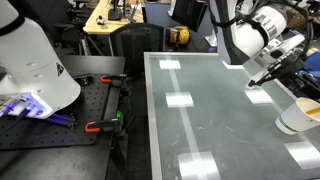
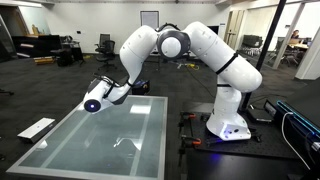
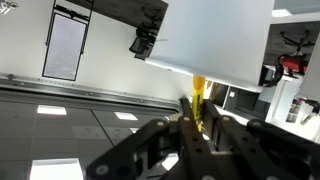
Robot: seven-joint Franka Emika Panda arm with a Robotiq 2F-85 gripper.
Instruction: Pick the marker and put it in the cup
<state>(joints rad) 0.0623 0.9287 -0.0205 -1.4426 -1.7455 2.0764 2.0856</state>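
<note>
My gripper is opening around the yellow marker, which sticks out past the fingertips in the wrist view. The white cup stands near the table's edge at the right of an exterior view, its tan inside showing. The gripper hangs just above and beside the cup, and the marker is too small to make out there. In that exterior view the gripper is close to the cup. A large white surface that fills the top of the wrist view looks like the cup's wall, very near the marker tip.
The glass-topped table reflects ceiling lights. The robot base stands on a black perforated plate with clamps. A white keyboard-like slab lies on the floor beside the table. Office chairs and desks stand behind.
</note>
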